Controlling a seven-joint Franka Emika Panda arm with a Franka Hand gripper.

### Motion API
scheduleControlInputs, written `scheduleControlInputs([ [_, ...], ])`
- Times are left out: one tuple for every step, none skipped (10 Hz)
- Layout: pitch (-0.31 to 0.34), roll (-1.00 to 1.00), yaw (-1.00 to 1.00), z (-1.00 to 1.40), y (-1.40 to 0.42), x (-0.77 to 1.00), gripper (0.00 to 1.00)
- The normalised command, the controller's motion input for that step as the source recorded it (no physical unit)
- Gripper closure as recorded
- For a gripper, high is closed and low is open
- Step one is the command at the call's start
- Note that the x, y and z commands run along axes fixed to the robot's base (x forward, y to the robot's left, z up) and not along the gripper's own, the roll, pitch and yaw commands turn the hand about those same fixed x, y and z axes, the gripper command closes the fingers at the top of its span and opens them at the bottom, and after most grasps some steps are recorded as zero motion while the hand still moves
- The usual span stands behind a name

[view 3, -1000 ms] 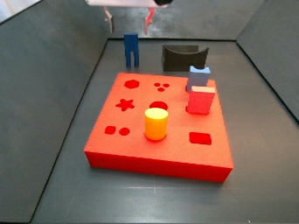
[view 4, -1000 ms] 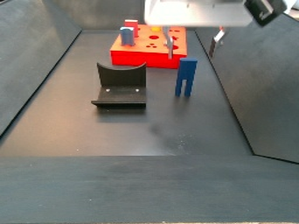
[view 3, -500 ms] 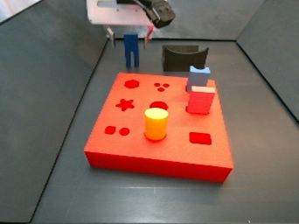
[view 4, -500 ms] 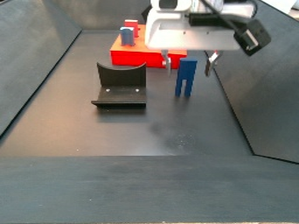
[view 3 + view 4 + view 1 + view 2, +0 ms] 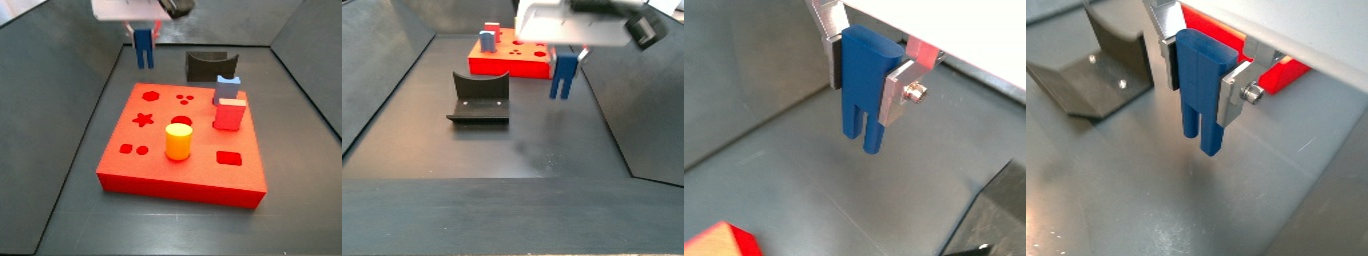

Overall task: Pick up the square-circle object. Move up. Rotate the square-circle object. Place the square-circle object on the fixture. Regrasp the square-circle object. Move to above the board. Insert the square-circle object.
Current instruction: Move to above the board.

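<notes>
In a wrist view the gripper [image 5: 867, 73] is clenched on the square-circle object [image 5: 862, 85], the silver fingers [image 5: 895, 89] pressing its flat upper body so the two peg legs hang straight down over bare grey floor; a red corner of the board [image 5: 722, 243] peeps in at the frame's edge, the rest cut off. In a wrist view the same hold shows with the piece [image 5: 1197, 85] clear of the floor, the fixture [image 5: 1086, 72] to one side and partly cropped, and a red sliver behind the fingers too small to name. In a side view the gripper [image 5: 142, 38] hangs a little left of centre, the blue piece [image 5: 143, 49] lifted past the board's [image 5: 187, 172] far edge and left of the fixture [image 5: 207, 66]; gripping the top leaves the legs free, which suits the coming rotation. The yellow cylinder [image 5: 178, 140], light-blue block and red block [image 5: 229, 104] stand on the board. In a side view the piece [image 5: 563, 75] hangs right of the fixture [image 5: 480, 97], the board [image 5: 510, 58] lies far behind, and the fingers show just below the wrist housing.
</notes>
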Motion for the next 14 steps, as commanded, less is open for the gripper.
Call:
scheduleControlInputs([
  [-0.102, 0.06, 0.05, 1.00, -0.05, -0.24, 1.00],
  [-0.019, 0.08, 0.03, 1.00, -0.04, -0.23, 1.00],
  [0.023, 0.10, 0.03, 1.00, -0.04, -0.22, 1.00],
  [0.039, 0.12, 0.03, 1.00, -0.04, -0.21, 1.00],
  [0.042, 0.14, 0.04, 1.00, -0.04, -0.20, 1.00],
  [0.038, 0.15, 0.04, 1.00, -0.03, -0.20, 1.00],
  [0.031, 0.17, 0.04, 1.00, -0.03, -0.19, 1.00],
  [0.032, 0.18, 0.05, 1.00, -0.03, -0.18, 1.00],
  [0.030, 0.18, 0.06, 1.00, -0.03, -0.18, 1.00],
  [0.027, 0.17, 0.05, 1.00, -0.03, -0.17, 1.00],
  [0.023, 0.14, 0.04, 1.00, -0.03, -0.16, 1.00],
  [0.028, 0.12, 0.04, 1.00, -0.02, -0.15, 1.00],
  [0.037, 0.11, 0.04, 1.00, -0.03, -0.14, 1.00],
  [0.054, 0.11, 0.05, 1.00, -0.02, -0.11, 1.00],
])
